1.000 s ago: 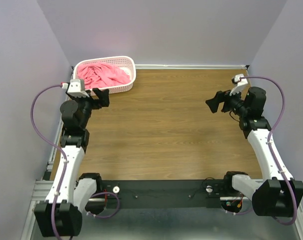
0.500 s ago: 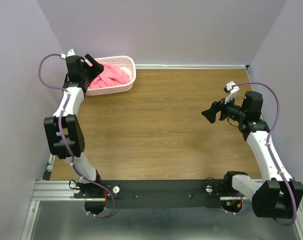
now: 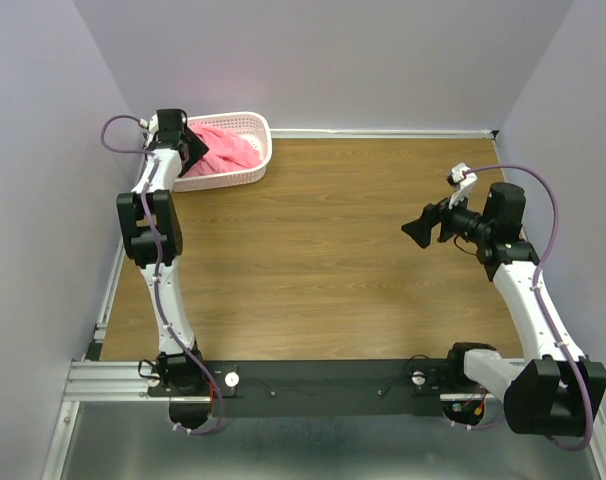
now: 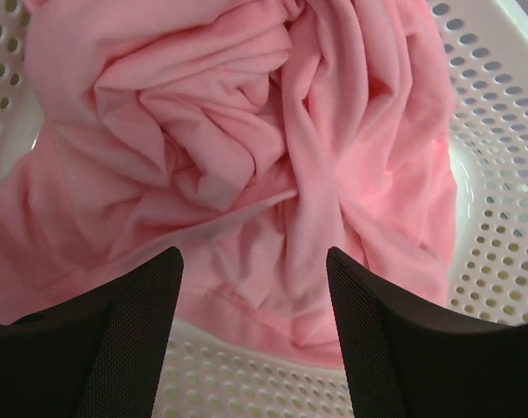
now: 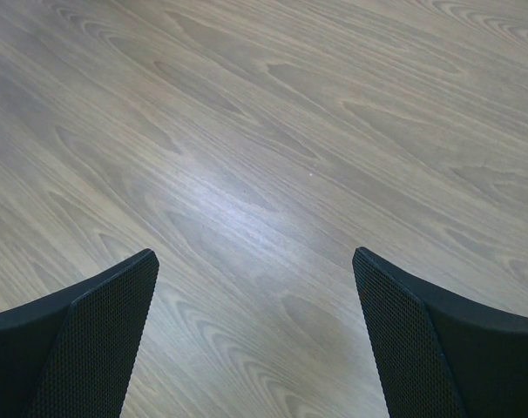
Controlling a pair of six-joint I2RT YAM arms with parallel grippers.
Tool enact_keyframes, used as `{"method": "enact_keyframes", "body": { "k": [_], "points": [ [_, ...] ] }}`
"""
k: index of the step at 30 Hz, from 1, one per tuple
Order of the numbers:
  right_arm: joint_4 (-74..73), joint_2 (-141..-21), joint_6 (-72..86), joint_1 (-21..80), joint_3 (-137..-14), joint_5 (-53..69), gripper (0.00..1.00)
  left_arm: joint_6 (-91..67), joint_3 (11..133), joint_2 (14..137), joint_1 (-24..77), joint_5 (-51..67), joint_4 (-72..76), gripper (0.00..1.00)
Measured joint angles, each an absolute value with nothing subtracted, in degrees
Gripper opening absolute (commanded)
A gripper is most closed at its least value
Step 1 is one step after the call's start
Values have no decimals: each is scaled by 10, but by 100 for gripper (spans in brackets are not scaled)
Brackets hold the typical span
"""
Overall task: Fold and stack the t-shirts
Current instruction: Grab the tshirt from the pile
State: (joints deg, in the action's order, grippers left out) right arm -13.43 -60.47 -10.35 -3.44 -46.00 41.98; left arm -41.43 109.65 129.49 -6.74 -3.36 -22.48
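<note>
A salmon-pink t-shirt [image 3: 226, 150] lies crumpled in the white perforated basket [image 3: 253, 125] at the table's far left corner. In the left wrist view the t-shirt [image 4: 247, 157] fills the basket [image 4: 499, 174] in loose folds. My left gripper [image 3: 195, 148] is open and hangs over the basket's left end; in its wrist view it [image 4: 253, 261] stands just above the cloth and the near wall, empty. My right gripper [image 3: 419, 231] is open and empty above the wooden table at the right, and its wrist view [image 5: 255, 257] shows only bare wood.
The wooden table [image 3: 333, 240] lies between the arms. Purple walls close in the left, back and right sides. The left arm stretches along the table's left edge to the basket.
My left arm has stretched away from me, carrying its gripper from beside the basket's near wall to over the basket's left end. The right gripper shifted slightly left, then held still.
</note>
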Motion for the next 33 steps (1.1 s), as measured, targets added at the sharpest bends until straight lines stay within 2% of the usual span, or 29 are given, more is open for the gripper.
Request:
{"method": "enact_keyframes", "body": {
  "k": [3, 5, 6, 8, 9, 12, 17, 20, 24, 27, 33],
  "points": [
    [-134, -606, -103, -34, -460, 420, 100, -414, 1146, 1331, -64, -48, -248, 69],
    [-135, -608, -103, -34, -460, 420, 100, -414, 1174, 1353, -62, -55, -261, 60],
    [-135, -609, -103, -34, -460, 420, 100, -414, 1188, 1366, -62, -57, -265, 49],
    [-135, -610, -104, -34, -460, 420, 100, -413, 1199, 1379, -62, -57, -271, 35],
    [-135, -610, -103, -34, -460, 420, 100, -412, 1199, 1383, -61, -56, -274, 20],
    [-135, -611, -103, -34, -460, 420, 100, -403, 1200, 1385, -61, -55, -277, 0],
    [-135, -613, -103, -34, -460, 420, 100, -375, 1196, 1370, -59, -53, -262, 0],
    [-136, -613, -104, -34, -460, 420, 100, -339, 1142, 1304, -52, -33, -225, 0],
    [-136, -613, -104, -34, -460, 421, 100, -286, 1055, 1142, -25, 11, -135, 0],
    [-137, -614, -105, -34, -460, 421, 100, -259, 1039, 1013, 11, 47, -51, 0],
    [-138, -614, -106, -34, -460, 420, 100, -230, 1031, 833, 92, 114, 90, 0]
  ]
}}
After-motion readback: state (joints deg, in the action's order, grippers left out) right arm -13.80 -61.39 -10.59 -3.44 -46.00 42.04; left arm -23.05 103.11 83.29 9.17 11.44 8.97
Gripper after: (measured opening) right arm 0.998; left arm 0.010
